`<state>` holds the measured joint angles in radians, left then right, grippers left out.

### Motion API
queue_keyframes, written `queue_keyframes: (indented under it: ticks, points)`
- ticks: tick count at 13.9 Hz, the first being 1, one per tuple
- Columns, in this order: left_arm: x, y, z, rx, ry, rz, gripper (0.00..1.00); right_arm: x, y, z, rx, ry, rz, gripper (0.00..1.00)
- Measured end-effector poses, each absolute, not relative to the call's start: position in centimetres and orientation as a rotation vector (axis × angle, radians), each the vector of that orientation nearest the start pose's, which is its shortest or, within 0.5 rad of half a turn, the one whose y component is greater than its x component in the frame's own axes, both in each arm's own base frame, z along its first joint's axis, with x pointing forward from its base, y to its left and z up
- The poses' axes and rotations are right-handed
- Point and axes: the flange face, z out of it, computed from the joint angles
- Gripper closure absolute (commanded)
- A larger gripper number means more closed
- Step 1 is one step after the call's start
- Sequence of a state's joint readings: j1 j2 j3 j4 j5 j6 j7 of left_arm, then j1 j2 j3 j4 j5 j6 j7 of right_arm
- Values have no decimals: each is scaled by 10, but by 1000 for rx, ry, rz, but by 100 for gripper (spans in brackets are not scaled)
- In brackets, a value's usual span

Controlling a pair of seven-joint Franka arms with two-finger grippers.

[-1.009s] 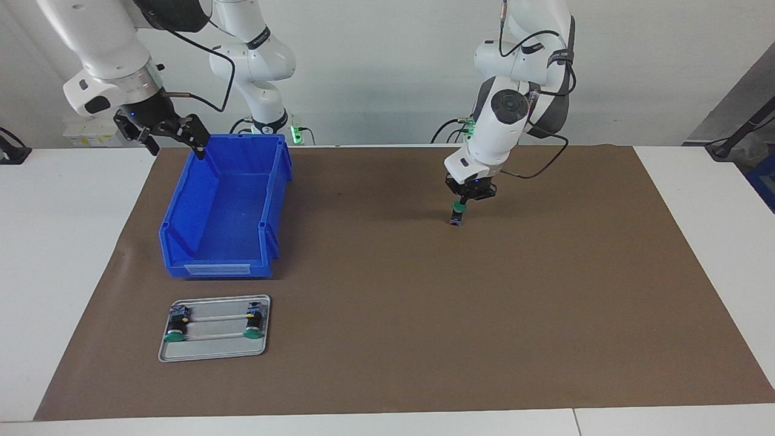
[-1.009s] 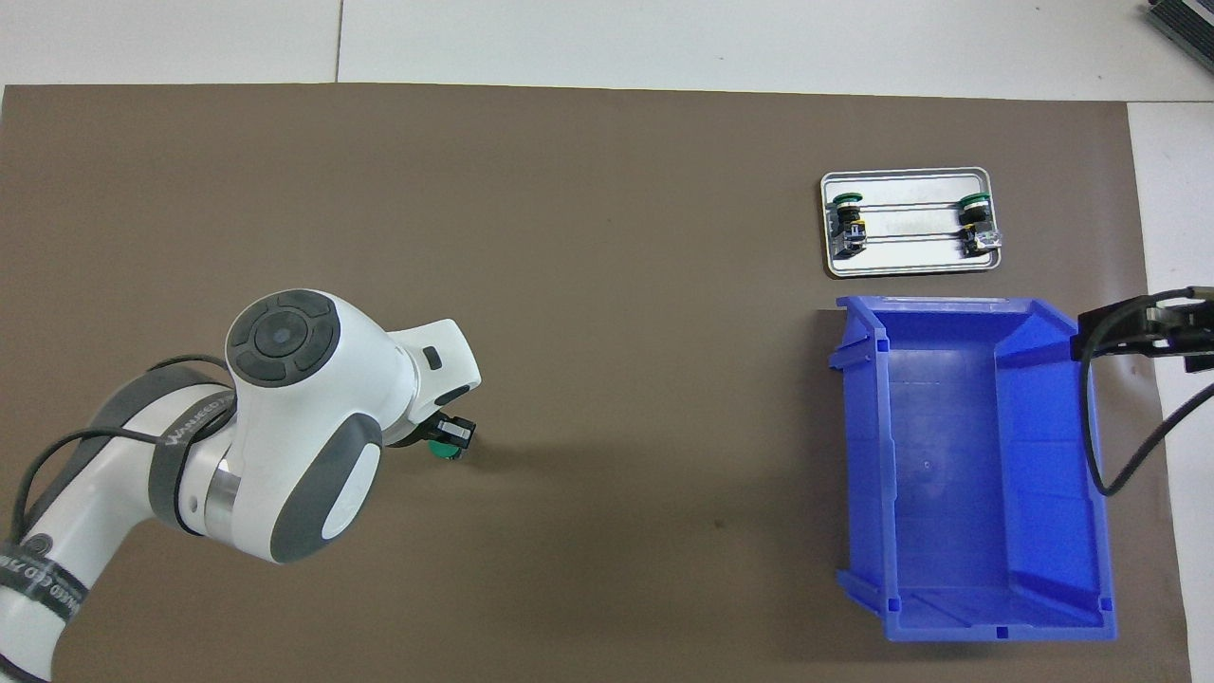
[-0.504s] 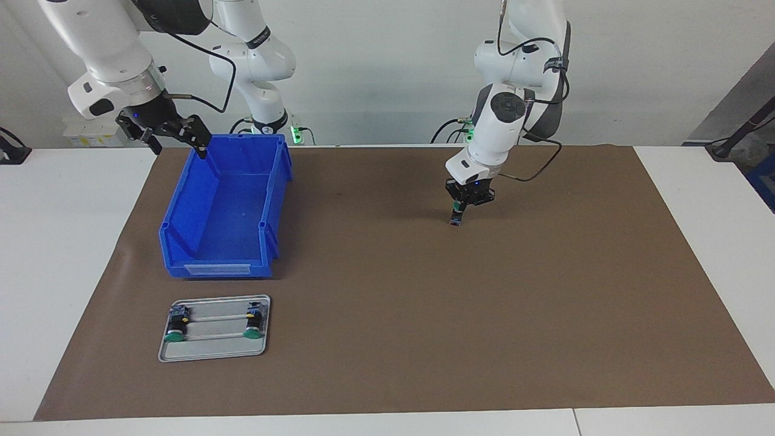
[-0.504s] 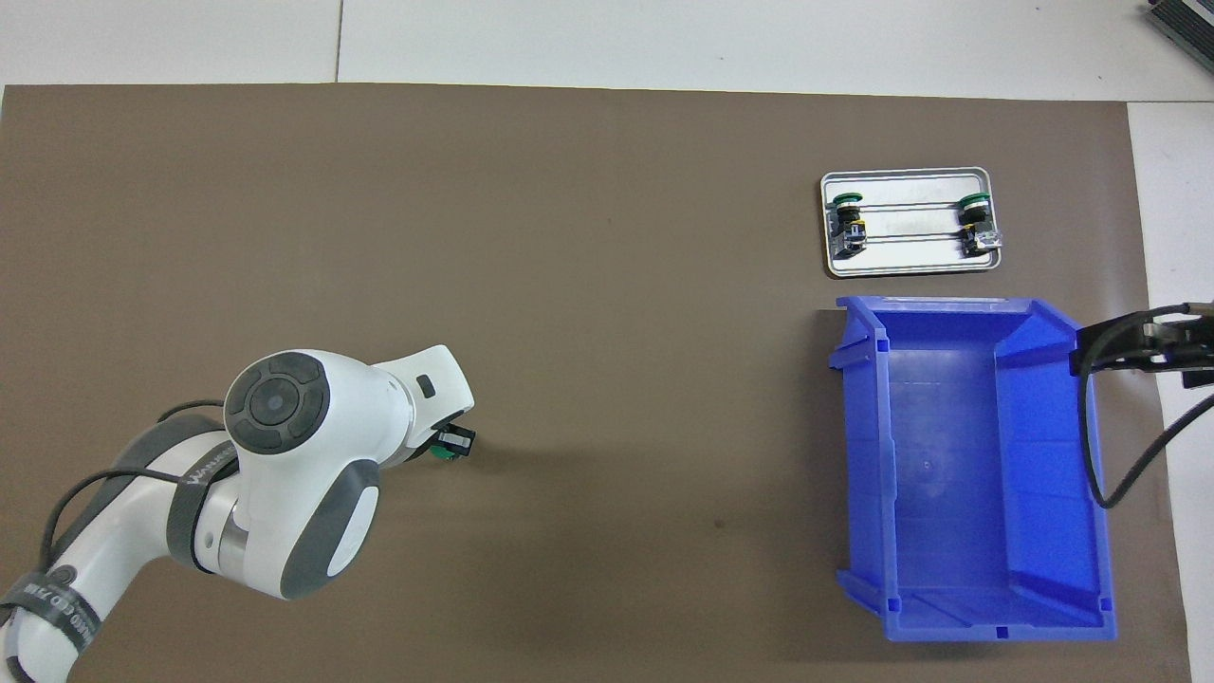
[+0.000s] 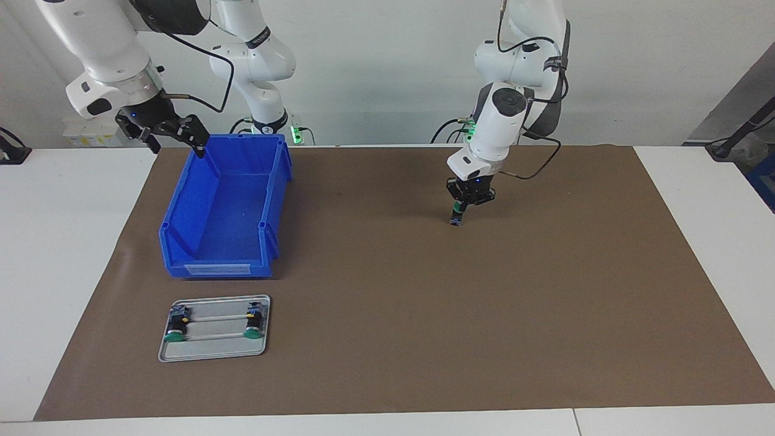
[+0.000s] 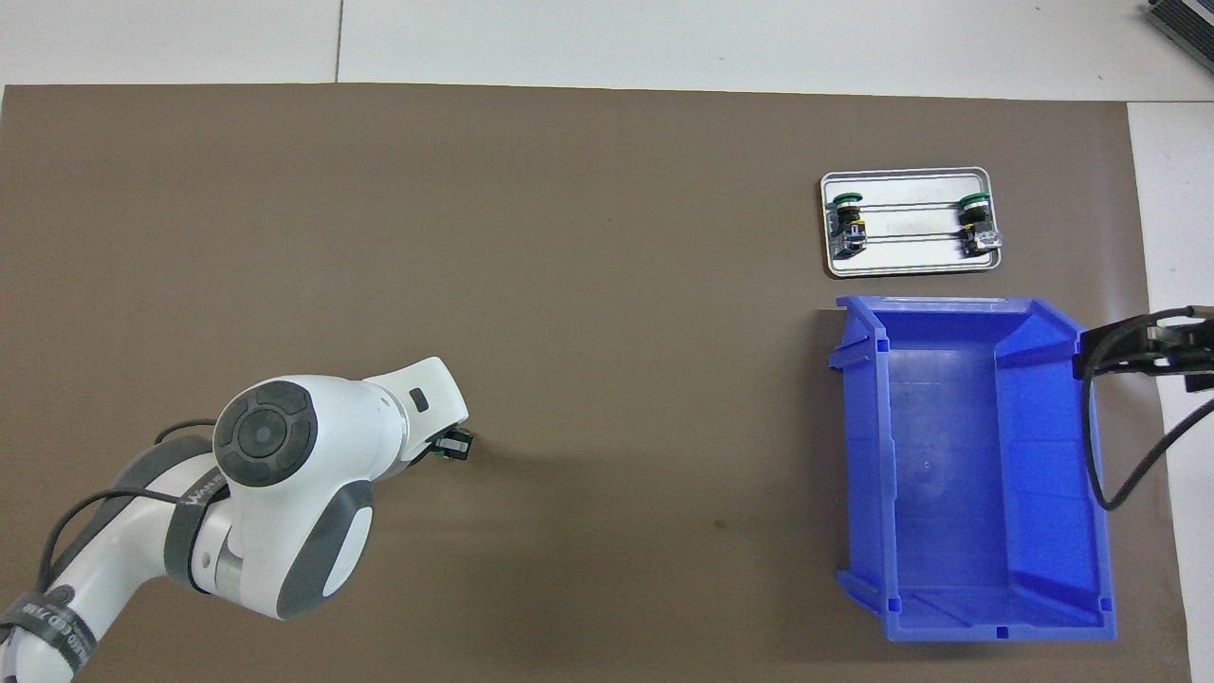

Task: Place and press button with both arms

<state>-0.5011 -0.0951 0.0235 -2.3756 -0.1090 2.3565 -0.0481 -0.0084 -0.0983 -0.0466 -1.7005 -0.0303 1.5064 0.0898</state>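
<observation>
- A matte brown mat covers the white worktop.
- Centre-right of the facing view: the left gripper points down, fingers together, holding the button upright, green cap up.
- Upper left: the right gripper, fingers apart, hangs over a glossy blue plastic bin's corner.
- Lower left: a rectangular metal tray carries two similar buttons.
</observation>
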Motion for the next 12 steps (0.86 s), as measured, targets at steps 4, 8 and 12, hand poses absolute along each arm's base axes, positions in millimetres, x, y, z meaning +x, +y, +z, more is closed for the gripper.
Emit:
queue_keyframes:
  ticks: [4, 8, 12]
  points:
    - [434, -226, 365, -3192, 571, -124, 100, 514, -33, 611, -3157, 230, 153, 0]
    - [430, -226, 365, -3199, 558, -172, 100, 514, -34, 610, -3157, 231, 154, 0]
    - [437, -231, 374, -3198, 559, -135, 100, 514, -34, 610, -3157, 232, 154, 0]
